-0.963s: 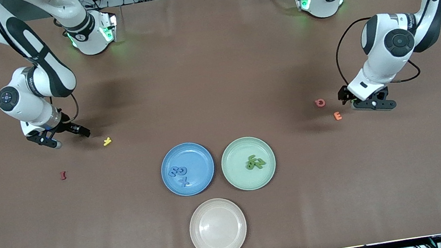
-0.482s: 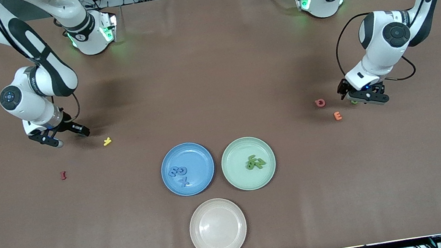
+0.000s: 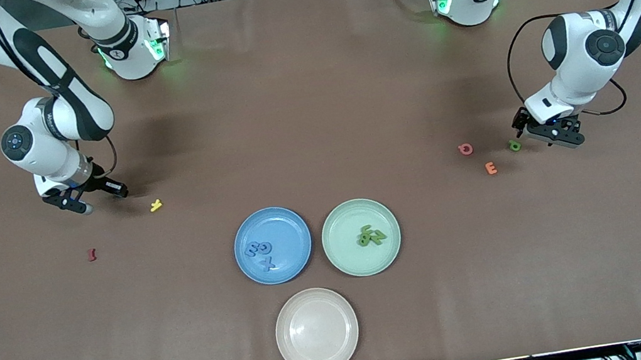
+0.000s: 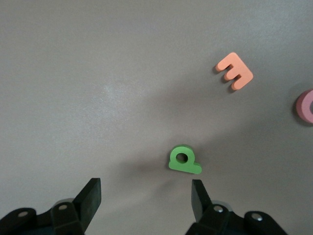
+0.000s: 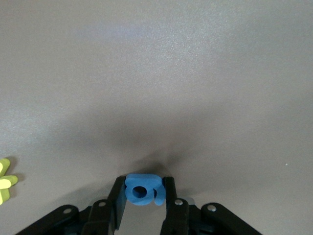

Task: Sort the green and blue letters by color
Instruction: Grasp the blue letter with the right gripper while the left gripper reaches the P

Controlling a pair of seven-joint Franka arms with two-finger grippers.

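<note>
Closest to the camera sits an empty cream plate [image 3: 316,331]. Just past it are two more plates, side by side. The blue plate [image 3: 272,245] holds three blue letters [image 3: 261,255]. The green plate [image 3: 361,237], on the left arm's side, holds a small heap of green letters [image 3: 371,236]. They overlap, so I cannot read each one or be sure of the count.

Farther back, toward the right arm's end, lie a dark red letter [image 3: 92,255] and a yellow Y [image 3: 156,205], neither part of the sort. The right gripper [image 3: 87,201] is down at the table near the Y. Its wrist view shows the fingers pinched on a small blue piece [image 5: 142,190] with a round hole, held by two opposite edges. Which character it is I cannot tell, since the fingers cover its edges.

Toward the left arm's end, an orange E [image 3: 490,168] and a pink Q [image 3: 465,149] lie loose, and a green P [image 3: 515,145] rests flat on the table beside them. The left gripper [image 3: 550,132] hangs just beside the P with its jaws spread and nothing between them.

These letters look like thick foam: very light, a little squashy, not fragile. A pinch across the P's flat stem should hold better than one across the rounded loop, and something this light might skid if only one finger touches it first.
</note>
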